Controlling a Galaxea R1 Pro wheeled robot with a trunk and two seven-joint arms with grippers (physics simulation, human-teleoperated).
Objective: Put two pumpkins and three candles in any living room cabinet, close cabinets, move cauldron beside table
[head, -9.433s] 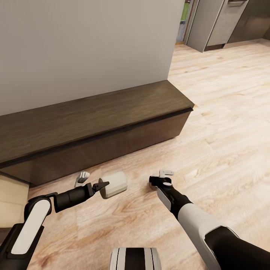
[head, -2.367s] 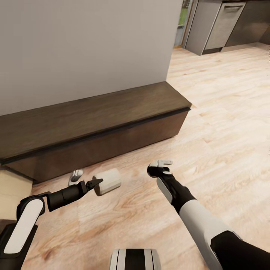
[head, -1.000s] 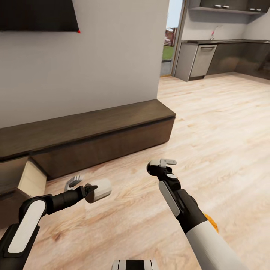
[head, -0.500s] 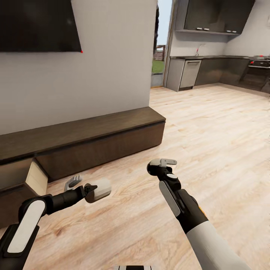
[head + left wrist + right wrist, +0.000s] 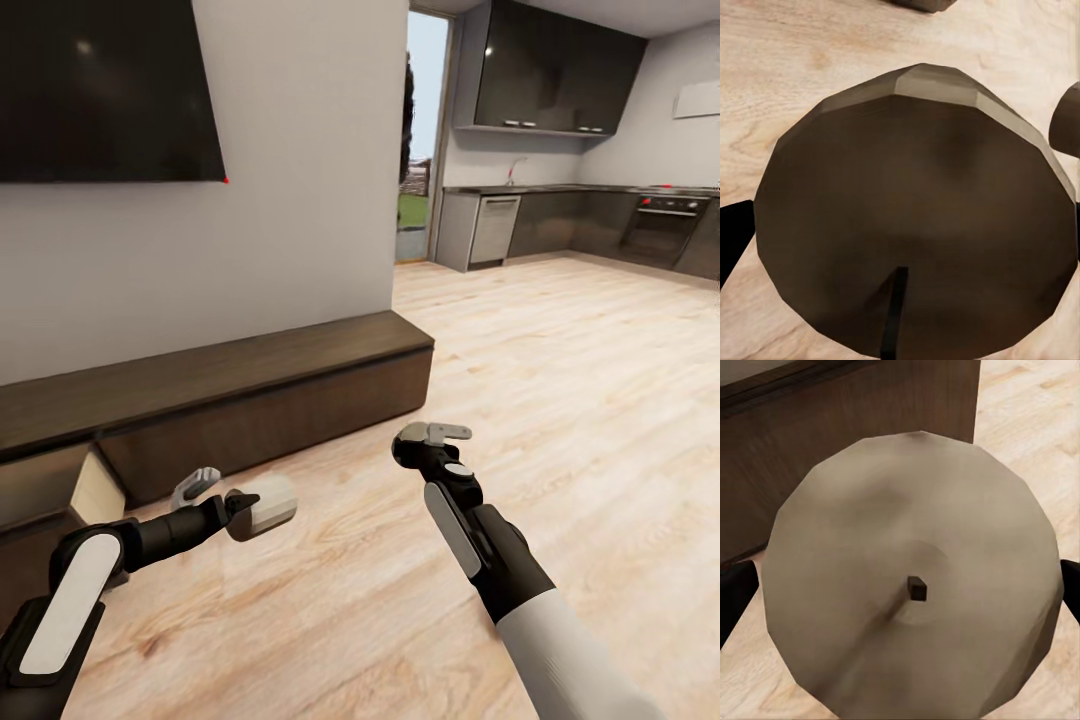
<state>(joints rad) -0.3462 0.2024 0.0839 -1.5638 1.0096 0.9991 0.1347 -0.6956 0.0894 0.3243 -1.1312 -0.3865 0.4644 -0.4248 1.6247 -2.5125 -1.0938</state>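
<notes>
One candle point(image 5: 268, 502) lies sideways in my left end effector point(image 5: 240, 502), which pinches it just above the plank floor point(image 5: 560, 380). In the left wrist view its shadowed face point(image 5: 915, 217) shows very close. The cabinet point(image 5: 250, 380) stands near, at 12 o'clock from the candle, against the wall, and its pale drawer point(image 5: 97, 485) at 9 o'clock is pulled out. My right end effector point(image 5: 432, 437) hangs at 3 o'clock from the candle, apart from it. Its wrist view shows a candle face point(image 5: 915, 585) with a wick between dark fingertips; I cannot tell if it grips.
</notes>
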